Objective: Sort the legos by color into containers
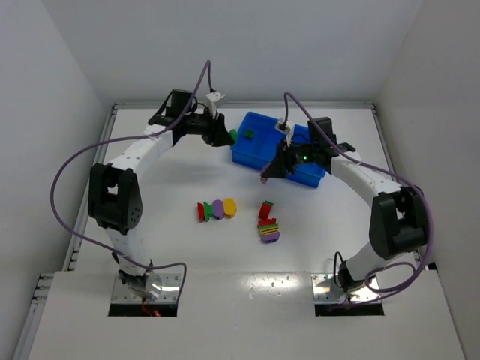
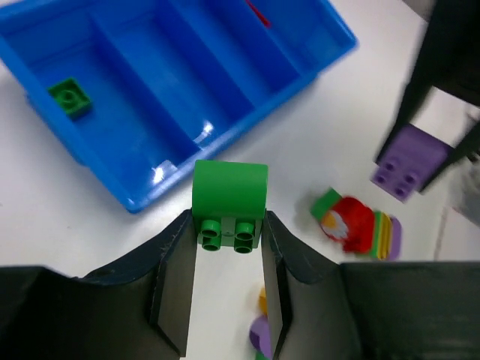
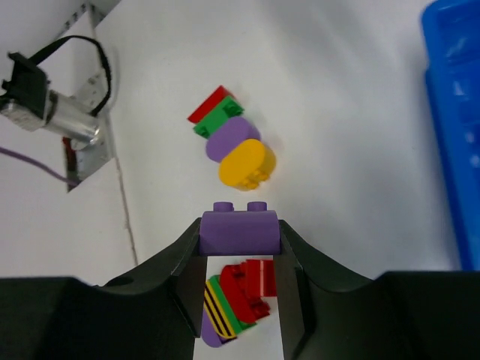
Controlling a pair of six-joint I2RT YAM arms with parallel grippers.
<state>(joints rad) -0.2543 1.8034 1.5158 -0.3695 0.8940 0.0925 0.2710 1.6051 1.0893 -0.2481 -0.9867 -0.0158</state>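
Left wrist: left gripper (image 2: 227,229) is pinching a green brick (image 2: 229,196) between both fingers, studs toward the camera, held over the table (image 2: 315,142). The near wall of the blue bin (image 2: 247,124) sits just ahead of the fingertips. A loose green square brick (image 2: 70,97) lies in the compartment ahead-left of the gripper. A red sliver (image 2: 259,13) shows in a compartment ahead-right, too cropped to say more.

Right wrist: right gripper (image 3: 240,251) is clamped on a purple brick (image 3: 240,232), studs pointing away from the camera. Ahead of it on the table is a joined row (image 3: 232,146) of red, green, purple and yellow. Under the fingers is a multicoloured stack (image 3: 236,296), red over striped green/yellow/purple. The bin edge is off to this gripper's right.

Top external: left gripper is at the bin's left end and right gripper is just off its near side. Row and stack lie well behind both grippers, toward the bases.
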